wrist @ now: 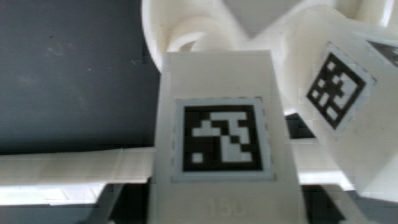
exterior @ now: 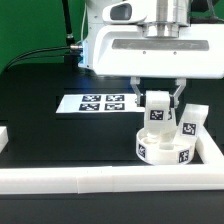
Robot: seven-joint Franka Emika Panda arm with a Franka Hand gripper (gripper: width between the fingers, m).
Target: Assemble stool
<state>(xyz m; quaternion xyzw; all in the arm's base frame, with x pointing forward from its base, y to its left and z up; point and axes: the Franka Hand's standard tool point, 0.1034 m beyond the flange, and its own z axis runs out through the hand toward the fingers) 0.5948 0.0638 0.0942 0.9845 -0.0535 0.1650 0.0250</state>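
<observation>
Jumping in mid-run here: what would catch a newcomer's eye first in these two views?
First, the gripper at the exterior view's right, closed on a tagged white leg block held upright over the round seat. That same block's black-and-white tag sits near the middle of the wrist view. A second leg block stands on the seat just beside it, and the marker board lies flat on the black table behind.

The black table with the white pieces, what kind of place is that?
Probably a robot test lab. The black table has white border rails, a marker board of square tags, and a robot claw holding a tagged leg block over the stool seat.
</observation>
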